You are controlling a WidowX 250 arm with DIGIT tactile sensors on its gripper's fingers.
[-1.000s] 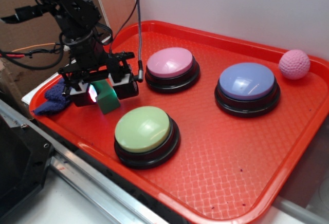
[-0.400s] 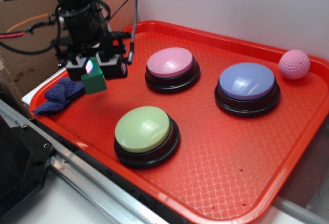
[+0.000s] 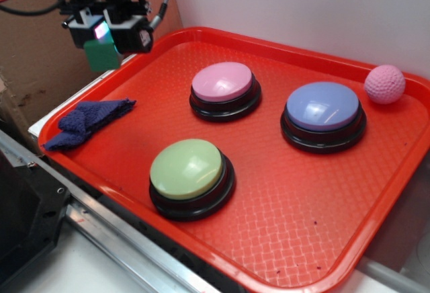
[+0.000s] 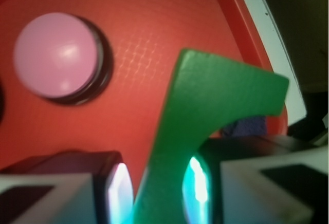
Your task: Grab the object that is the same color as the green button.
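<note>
Exterior view: the gripper (image 3: 102, 34) has risen well clear of the red tray (image 3: 322, 239), its fingers clamped on the green block (image 3: 102, 54), now above the tray's far-left rim. A second ago it sat low beside the blue cloth (image 3: 87, 121). The green button (image 3: 188, 169) is untouched. I judge the grab done.

Wrist view: the block (image 4: 205, 121) hangs pinched between both fingers (image 4: 118, 190), with the pink button (image 4: 54, 54) below.

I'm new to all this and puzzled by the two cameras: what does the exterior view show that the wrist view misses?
Only the exterior view shows the green button, blue button, pink ball and the whole red tray. Only the wrist view shows the curved notch in the green block. Both show the claw shut on the block above the tray, the pink button and the blue cloth.
</note>
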